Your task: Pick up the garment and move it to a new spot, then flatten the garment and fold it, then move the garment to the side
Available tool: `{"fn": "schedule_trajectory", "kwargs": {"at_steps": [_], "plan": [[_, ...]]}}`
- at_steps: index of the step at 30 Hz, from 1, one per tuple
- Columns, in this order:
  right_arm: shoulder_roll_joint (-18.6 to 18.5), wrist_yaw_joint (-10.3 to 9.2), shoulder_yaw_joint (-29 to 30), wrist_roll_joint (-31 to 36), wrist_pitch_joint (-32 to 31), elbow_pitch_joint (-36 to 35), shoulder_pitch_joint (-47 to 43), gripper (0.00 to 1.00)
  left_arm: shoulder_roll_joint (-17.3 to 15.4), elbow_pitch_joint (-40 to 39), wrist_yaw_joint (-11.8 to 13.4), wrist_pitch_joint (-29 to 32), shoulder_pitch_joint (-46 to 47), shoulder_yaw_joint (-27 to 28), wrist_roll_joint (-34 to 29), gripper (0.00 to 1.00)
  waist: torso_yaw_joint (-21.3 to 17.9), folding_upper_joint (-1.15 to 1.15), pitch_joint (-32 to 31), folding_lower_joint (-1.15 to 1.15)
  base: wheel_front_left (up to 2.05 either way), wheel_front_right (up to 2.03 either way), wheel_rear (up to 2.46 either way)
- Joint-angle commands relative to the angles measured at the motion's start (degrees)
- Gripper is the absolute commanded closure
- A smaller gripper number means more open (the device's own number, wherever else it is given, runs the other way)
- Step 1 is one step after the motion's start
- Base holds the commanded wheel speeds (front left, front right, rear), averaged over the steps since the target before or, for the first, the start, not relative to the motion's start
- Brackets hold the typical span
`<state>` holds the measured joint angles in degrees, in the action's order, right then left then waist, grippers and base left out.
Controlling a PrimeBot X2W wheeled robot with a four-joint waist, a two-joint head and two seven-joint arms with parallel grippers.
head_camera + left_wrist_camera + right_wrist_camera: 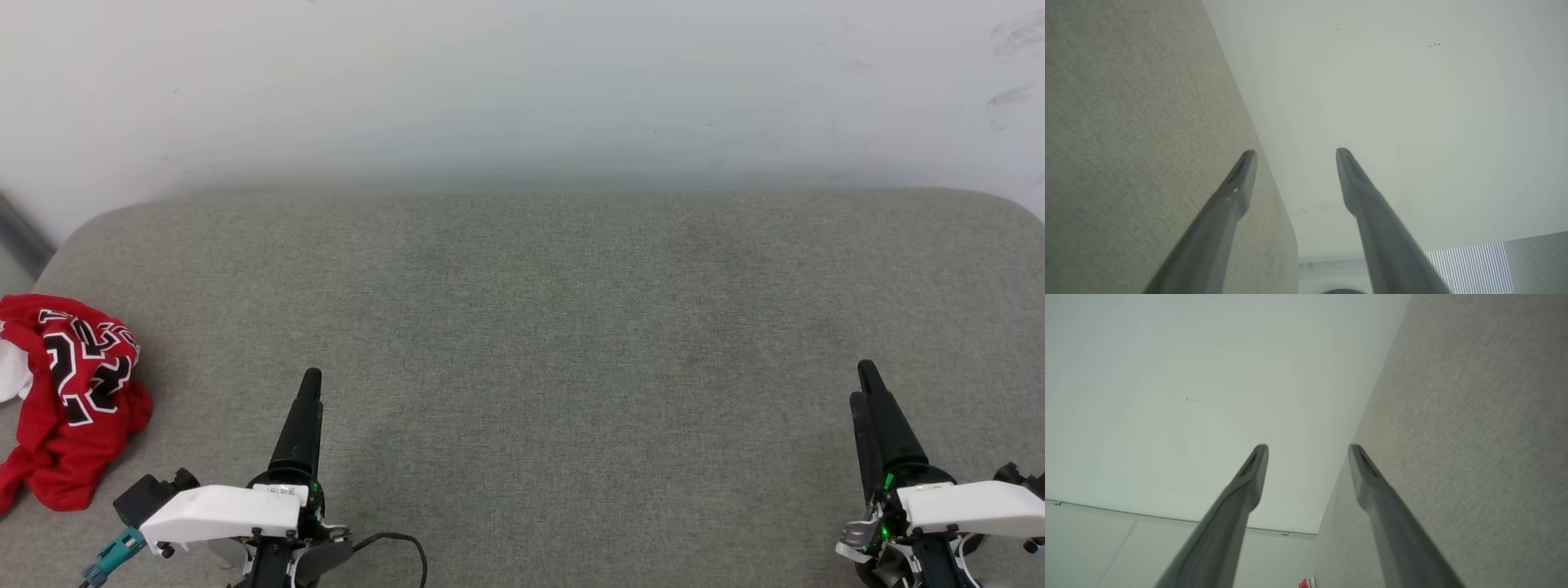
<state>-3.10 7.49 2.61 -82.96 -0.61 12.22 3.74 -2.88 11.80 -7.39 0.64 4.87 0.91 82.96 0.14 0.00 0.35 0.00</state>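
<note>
The garment (69, 400), a red jersey with black white-outlined lettering, lies crumpled at the far left edge of the grey fabric surface (571, 310) in the head view. A bit of its white lining shows at its left side. A small red scrap of the garment (1303, 584) peeks in at the bottom of the right wrist view. My left gripper (309, 384) hovers to the right of the garment, apart from it; the left wrist view shows the left gripper (1295, 157) open and holding nothing. My right gripper (865, 384) is far off at the lower right, and the right wrist view shows the right gripper (1308, 451) open and holding nothing too.
A white wall (522, 82) rises behind the surface's far edge. The surface has rounded corners at the far left (90, 224) and far right. A dark cable (404, 547) loops beside my left wrist.
</note>
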Motion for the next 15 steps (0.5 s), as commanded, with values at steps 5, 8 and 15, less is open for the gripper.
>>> {"fn": "schedule_trajectory", "kwargs": {"at_steps": [5, 8, 15], "plan": [[-0.3, 0.01, 0.1, 8.2, 1.5, -2.3, 0.6, 0.0, -0.9, -1.6, -0.1, -1.6, 1.8, -1.5, -7.2, 0.0, 0.1, 0.0, 0.0, 0.0, 0.0, 0.0, 0.0], [-0.2, 0.01, 0.3, 13.4, 2.2, -3.0, 0.5, 0.0, -1.0, -1.8, -0.1, -2.2, 1.9, -1.8, -11.2, 0.0, 0.2, 0.0, 0.0, 0.0, 0.0, 0.0, 0.0], [0.0, 0.01, -0.1, 23.4, 3.7, -3.7, 0.1, 0.0, -1.4, -1.8, -0.1, -3.7, 2.2, -2.2, -21.0, 0.0, 0.4, 0.0, -0.1, 0.0, 0.0, 0.0, 0.0]]}}
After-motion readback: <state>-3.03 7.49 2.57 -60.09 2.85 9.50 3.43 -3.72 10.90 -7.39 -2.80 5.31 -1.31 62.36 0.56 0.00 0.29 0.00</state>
